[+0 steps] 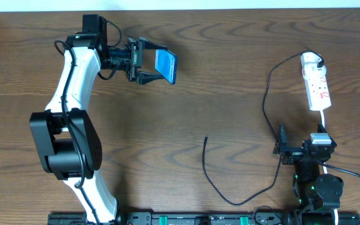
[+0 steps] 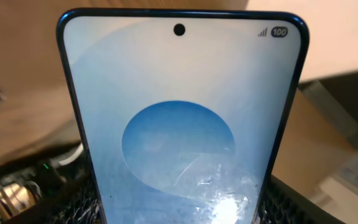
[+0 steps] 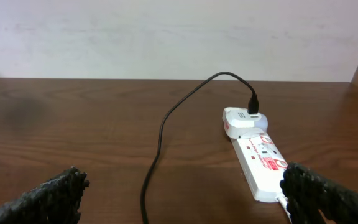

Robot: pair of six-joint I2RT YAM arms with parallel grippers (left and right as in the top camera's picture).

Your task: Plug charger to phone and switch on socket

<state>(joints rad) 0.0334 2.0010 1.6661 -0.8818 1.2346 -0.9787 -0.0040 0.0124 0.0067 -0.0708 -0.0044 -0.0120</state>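
Note:
The phone (image 1: pixel 165 65), blue screen with a darker circle, is held off the table at the back left, my left gripper (image 1: pixel 157 66) shut on its edges. The left wrist view is filled by the phone (image 2: pixel 179 124), my left gripper (image 2: pixel 182 208) with a black pad (image 2: pixel 286 202) against each side. The charger, a thin black cable (image 1: pixel 212 181), lies loose with its free tip (image 1: pixel 205 138) at mid-table. Its white plug (image 1: pixel 311 60) sits in the socket (image 1: pixel 318 89). My right gripper (image 1: pixel 301 139) stands open just in front of the socket (image 3: pixel 263 167), empty, with the cable (image 3: pixel 159 140) running below its fingers.
The socket's thick white cord (image 1: pixel 324 122) runs back toward the right arm's base (image 1: pixel 317 187). The left arm (image 1: pixel 74 94) stretches along the table's left side. A pale wall (image 3: pixel 166 37) stands behind the table's far edge.

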